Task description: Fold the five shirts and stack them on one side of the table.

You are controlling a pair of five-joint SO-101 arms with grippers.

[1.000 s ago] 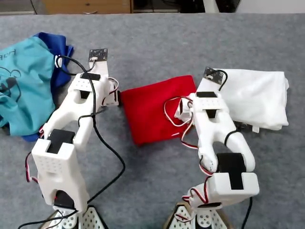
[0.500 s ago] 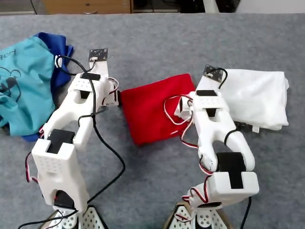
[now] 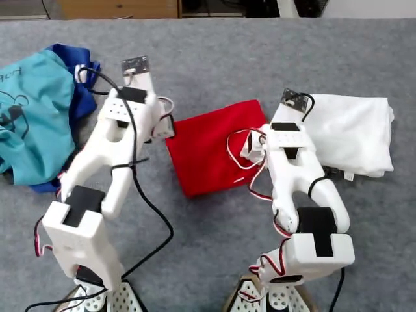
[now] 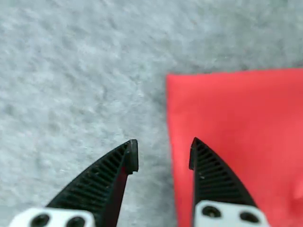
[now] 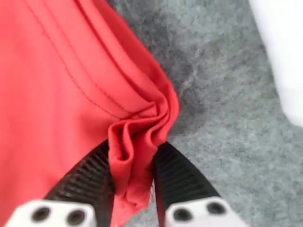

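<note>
The folded red cloth shirt [image 3: 214, 146] lay on the grey bench [image 3: 214, 58] between both arms. Jaws of the right arm [image 3: 292, 162] pinched its bunched corner (the side nearest the folded white shirt [image 3: 351, 130]). Jaws of the left arm [image 3: 114, 140] stood spread, straddling the opposite edge.

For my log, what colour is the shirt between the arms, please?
The shirt is red; best in high view.
</note>
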